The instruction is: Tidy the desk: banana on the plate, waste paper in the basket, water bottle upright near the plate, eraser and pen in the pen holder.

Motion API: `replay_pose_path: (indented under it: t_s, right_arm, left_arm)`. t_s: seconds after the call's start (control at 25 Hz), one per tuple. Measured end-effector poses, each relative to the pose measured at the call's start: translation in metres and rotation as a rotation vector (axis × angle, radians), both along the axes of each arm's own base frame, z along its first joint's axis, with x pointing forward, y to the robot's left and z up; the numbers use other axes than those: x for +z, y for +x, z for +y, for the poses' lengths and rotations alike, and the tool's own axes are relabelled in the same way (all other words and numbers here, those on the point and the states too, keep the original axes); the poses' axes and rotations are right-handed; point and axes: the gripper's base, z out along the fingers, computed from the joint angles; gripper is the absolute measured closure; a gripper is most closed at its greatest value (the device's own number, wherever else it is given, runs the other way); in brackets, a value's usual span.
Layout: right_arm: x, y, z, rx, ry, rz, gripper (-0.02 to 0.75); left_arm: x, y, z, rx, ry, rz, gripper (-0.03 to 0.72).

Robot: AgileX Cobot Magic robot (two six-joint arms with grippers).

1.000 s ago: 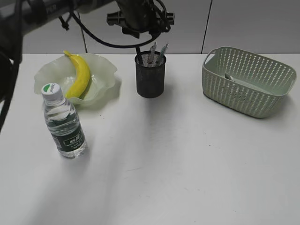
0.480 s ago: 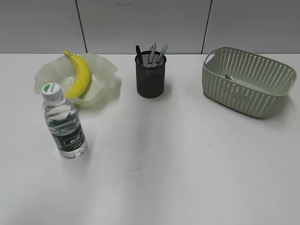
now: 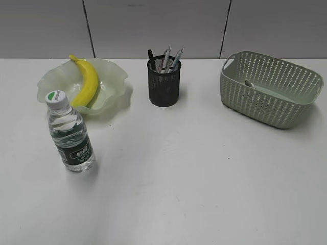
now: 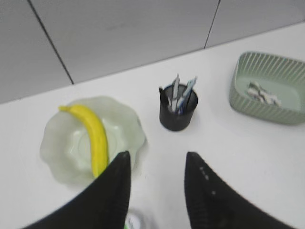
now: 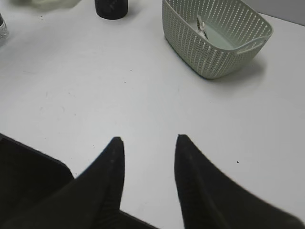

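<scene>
The banana (image 3: 88, 81) lies in the pale green plate (image 3: 115, 71) at the back left of the desk (image 3: 204, 163). The water bottle (image 3: 70, 132) stands upright in front of the plate. The black pen holder (image 3: 164, 84) holds several pens. The waste paper (image 4: 259, 91) lies in the basket (image 3: 271, 89) at the back right. The eraser is not visible. My left gripper (image 4: 157, 160) is open and empty, high above the desk with the banana (image 4: 95, 138), plate (image 4: 57, 152) and pen holder (image 4: 177, 113) below. My right gripper (image 5: 147, 140) is open and empty over bare desk, short of the basket (image 5: 214, 36). Neither arm shows in the exterior view.
A grey panelled wall (image 3: 153, 25) runs behind the desk. A dark part of the robot (image 5: 24, 167) fills the lower left corner of the right wrist view.
The left arm, which hung over the pen holder and plate one second ago, has left the exterior view. The objects have not moved.
</scene>
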Motion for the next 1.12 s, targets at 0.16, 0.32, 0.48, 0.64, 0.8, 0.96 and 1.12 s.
replay_pose_path:
  t_s: [0.16, 0.32, 0.48, 0.64, 0.8, 0.96, 1.12]
  right_arm:
    - [0.000, 0.000, 0.000, 0.000, 0.000, 0.000, 0.441]
    - [0.000, 0.000, 0.000, 0.000, 0.000, 0.000, 0.441]
    - [0.000, 0.000, 0.000, 0.000, 0.000, 0.000, 0.441]
    - [0.000, 0.000, 0.000, 0.000, 0.000, 0.000, 0.441]
    - [0.000, 0.000, 0.000, 0.000, 0.000, 0.000, 0.441]
    - [0.000, 0.000, 0.000, 0.000, 0.000, 0.000, 0.441]
    - [0.000, 0.000, 0.000, 0.000, 0.000, 0.000, 0.441]
  left_arm:
    - [-0.034, -0.057, 0.044, -0.002, 0.044, 0.065, 0.402]
    - [-0.074, -0.119, 0.092, -0.005, 0.044, 0.074, 0.403]
    - [-0.121, -0.166, 0.129, -0.006, 0.031, 0.061, 0.403]
    - [-0.165, -0.201, 0.154, -0.016, -0.023, 0.020, 0.404]
    - [-0.194, -0.219, 0.165, -0.045, -0.096, -0.050, 0.405]
    - [-0.197, -0.225, 0.167, -0.098, -0.147, -0.182, 0.405]
    - [-0.197, -0.223, 0.165, -0.114, -0.148, -0.203, 0.405]
